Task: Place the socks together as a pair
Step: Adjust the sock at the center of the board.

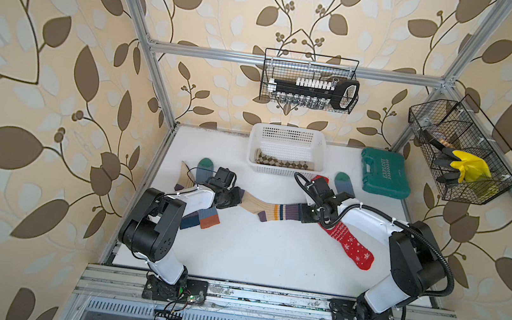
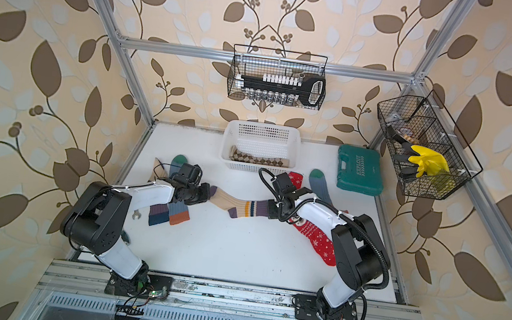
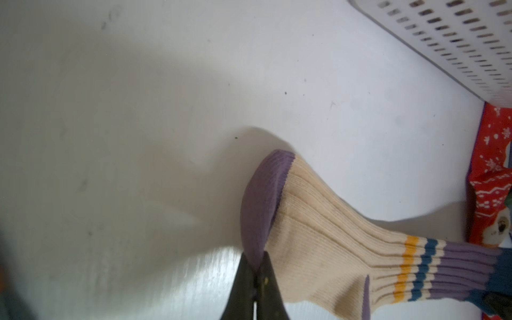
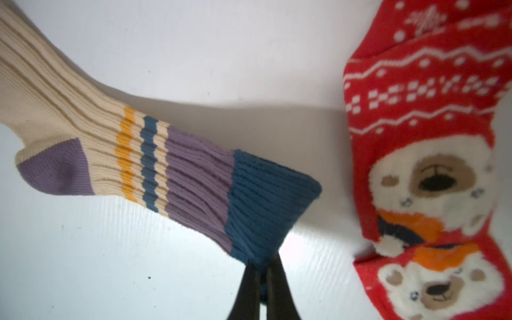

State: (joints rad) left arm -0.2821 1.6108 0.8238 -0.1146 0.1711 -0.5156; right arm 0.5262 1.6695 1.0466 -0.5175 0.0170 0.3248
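Purple toe of the striped sock [image 3: 318, 221] shows in the lower middle of the left wrist view. It is nipped in my left pincer [image 3: 256, 263], which is pressed together on the fabric with no gap showing. At the other end my right pincer [image 4: 263, 263] is likewise pressed together, pinching the edge of the navy cuff.

Position: the sock spans between both pincers over the middle of the worktop [image 1: 252, 256], in front of the white basket [image 1: 287, 134], with the heel sagging lowest. The shadow beneath suggests it hangs clear of the surface. Whether the heel brushes it, I cannot tell.

Handling, as I judge it:
- Light, soft, stretchy ribbed knit with no stiffness, so it droops wherever it is unsupported.
- Neither fragile nor slippery, but thin pinches at the edges could slip if drawn too taut.
- Toe and cuff are the sensible holds.

Others: its likely mate [image 1: 189, 220] lies under my left arm, cuff beside that of a blue-grey sock [image 1: 209, 220]. Red socks [image 1: 350, 242] lie by my right arm. Argyle socks [image 1: 284, 163] rest in the basket.
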